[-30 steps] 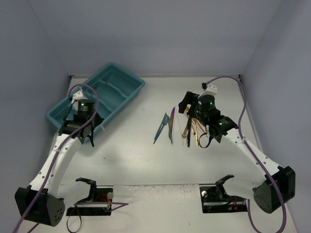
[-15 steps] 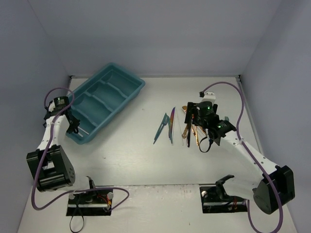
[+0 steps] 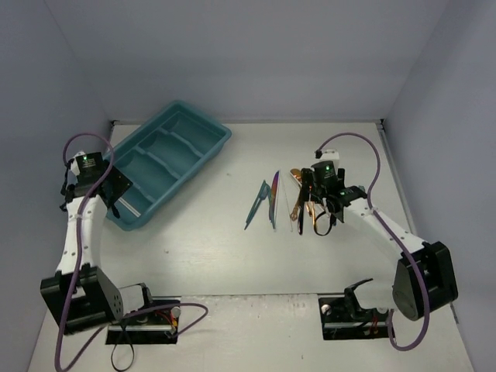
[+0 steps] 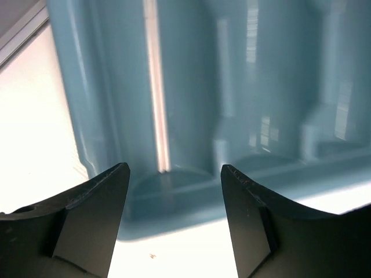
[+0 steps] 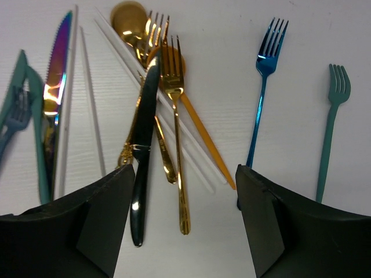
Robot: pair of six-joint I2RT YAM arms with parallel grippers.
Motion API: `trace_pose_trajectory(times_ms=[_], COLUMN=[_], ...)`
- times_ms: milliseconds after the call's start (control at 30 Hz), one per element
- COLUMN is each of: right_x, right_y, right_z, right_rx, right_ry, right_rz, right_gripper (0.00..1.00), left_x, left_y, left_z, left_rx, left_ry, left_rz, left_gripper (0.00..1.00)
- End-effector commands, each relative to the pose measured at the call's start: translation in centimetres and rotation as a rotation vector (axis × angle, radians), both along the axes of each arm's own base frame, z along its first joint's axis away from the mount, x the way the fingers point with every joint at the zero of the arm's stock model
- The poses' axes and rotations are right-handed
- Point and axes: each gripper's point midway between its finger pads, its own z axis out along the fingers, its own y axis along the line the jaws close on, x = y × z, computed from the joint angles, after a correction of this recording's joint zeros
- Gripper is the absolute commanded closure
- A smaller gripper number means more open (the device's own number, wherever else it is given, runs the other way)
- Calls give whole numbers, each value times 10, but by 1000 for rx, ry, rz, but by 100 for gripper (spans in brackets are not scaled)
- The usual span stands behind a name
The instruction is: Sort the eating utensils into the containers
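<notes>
Jaws of the left gripper (image 4: 175, 169) stand apart at the near short end of the teal tray (image 3: 205, 116), facing along its long compartments. A thin pale strip (image 4: 155, 87) lies in the compartment by the tray's left short end. Well to the right of the tray, the right gripper (image 5: 185, 169) hangs with jaws apart over the utensils (image 3: 298, 203) heaped on the table (image 3: 209, 248). Nearest its fingers a black knife (image 5: 141, 162) crosses a gold fork (image 5: 177, 145). An iridescent knife (image 5: 53, 92) lies on the tray's side of the heap. On the side away from the tray, a blue fork (image 5: 262, 98) and a teal fork (image 5: 329, 127) lie apart. A gold spoon (image 5: 128, 17) lies farthest.
</notes>
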Motion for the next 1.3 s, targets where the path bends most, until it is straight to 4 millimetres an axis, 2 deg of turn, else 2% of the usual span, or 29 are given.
trace_pose_trajectory(times_ms=[0, 133, 167, 233, 333, 367, 533, 733, 967, 1267], right_x=[16, 24, 25, 27, 27, 26, 27, 28, 27, 29], right_y=[-4, -3, -3, -4, -8, -10, -23, -32, -27, -15], right_z=[-9, -27, -33, -43, -59, -65, -76, -86, -93, -95], right_rx=[-4, -19, -24, -33, -40, -43, -63, -54, -36, -7], right_ry=[34, 96, 112, 141, 186, 205, 233, 254, 276, 281], right_rz=[22, 43, 45, 47, 37, 32, -1, -32, -11, 41], right_gripper=[39, 51, 55, 66, 73, 75, 76, 79, 82, 79], left_x=[5, -8, -11, -19, -25, -29, -32, -30, -30, -29], left_y=[-42, -89, -98, -116, -129, -132, -140, -141, -141, -143], left_z=[67, 82, 80, 71, 59, 48, 32, 31, 30, 26], left_rx=[-4, 45, 54, 65, 73, 66, 47, 52, 51, 37], left_ry=[-212, -256, -258, -248, -238, -221, -225, -219, -217, -203], left_rz=[-192, -416, -460, -547, -627, -655, -708, -720, -722, -733], left_gripper=[39, 39, 39, 39, 39, 39, 39, 39, 39, 39])
